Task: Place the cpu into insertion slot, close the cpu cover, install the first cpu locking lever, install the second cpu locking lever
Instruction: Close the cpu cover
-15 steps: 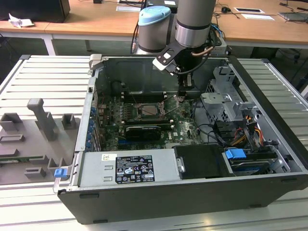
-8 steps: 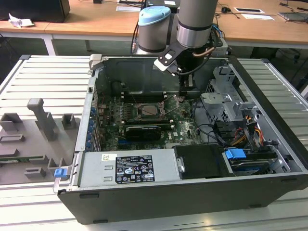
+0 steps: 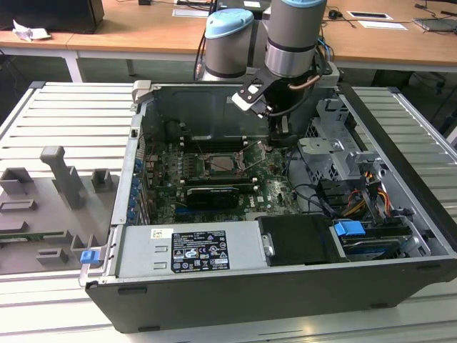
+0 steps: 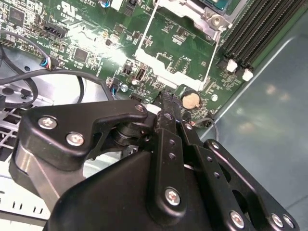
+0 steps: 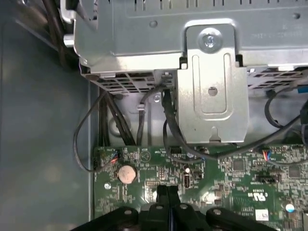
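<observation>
One hand (image 3: 283,133) hangs low inside the open computer case (image 3: 285,296), just to the exterior view's right of the socket and close above the motherboard (image 4: 183,45). Its fingers are pressed together, nothing seen between them. The cpu (image 3: 227,165) sits in the socket, and the cpu cover (image 4: 192,8) appears to stand open, angled up towards the hand. Judgement: closed tips suit pushing the wire lever (image 4: 145,29), not gripping.

Upright arm (image 3: 294,43); end effector (image 4: 167,95) closed, tip downward

Ribbed grey table (image 3: 71,107) carries open PC case (image 3: 285,293), w/ grey fixture blocks (image 3: 61,175) at exterior view's left.
</observation>
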`<state>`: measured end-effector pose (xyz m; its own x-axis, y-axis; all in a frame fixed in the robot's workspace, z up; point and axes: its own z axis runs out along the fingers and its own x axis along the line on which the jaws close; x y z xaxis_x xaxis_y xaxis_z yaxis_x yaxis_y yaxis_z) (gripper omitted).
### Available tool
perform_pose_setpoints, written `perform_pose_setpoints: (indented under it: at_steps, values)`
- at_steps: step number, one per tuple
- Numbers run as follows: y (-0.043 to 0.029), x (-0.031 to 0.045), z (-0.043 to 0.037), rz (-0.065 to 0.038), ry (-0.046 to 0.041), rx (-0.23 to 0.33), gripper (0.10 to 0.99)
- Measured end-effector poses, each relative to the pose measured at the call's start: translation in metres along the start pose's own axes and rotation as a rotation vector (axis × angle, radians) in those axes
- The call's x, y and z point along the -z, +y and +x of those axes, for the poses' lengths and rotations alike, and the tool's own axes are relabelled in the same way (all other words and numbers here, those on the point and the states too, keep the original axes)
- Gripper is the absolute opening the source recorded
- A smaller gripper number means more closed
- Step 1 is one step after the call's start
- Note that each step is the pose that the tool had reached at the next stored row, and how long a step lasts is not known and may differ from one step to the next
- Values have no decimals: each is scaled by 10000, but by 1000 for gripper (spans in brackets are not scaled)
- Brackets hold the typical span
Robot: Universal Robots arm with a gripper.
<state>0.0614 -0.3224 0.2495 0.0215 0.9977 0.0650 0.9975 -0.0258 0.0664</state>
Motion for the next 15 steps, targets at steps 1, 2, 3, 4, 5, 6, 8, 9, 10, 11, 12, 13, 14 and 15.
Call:
perform_pose_setpoints:
  at_steps: [1,2,3,4,5,6,8,9,10,11,12,13,14,15]
  values:
    - [-1,-28,-13,1,-1,1,106]
    - [-1,-32,-26,2,-2,1,106]
    - [-1,-34,-34,2,-1,1,106]
    - [-6,-34,-50,5,0,-2,106]
    - [-11,-34,-58,5,0,-1,106]
    - [-39,-31,-72,5,1,-1,106]
    - [-149,-23,-84,6,0,0,106]
    - [-169,-22,-85,6,-1,-1,106]
    - [-207,-20,-86,6,0,0,106]
    - [-227,-19,-86,6,0,1,106]
    - [-254,-18,-87,6,0,0,106]
    - [-295,-15,-88,7,-1,-2,106]
    - [-358,-11,-89,7,0,0,106]
    - [-393,-8,-90,6,0,-2,106]
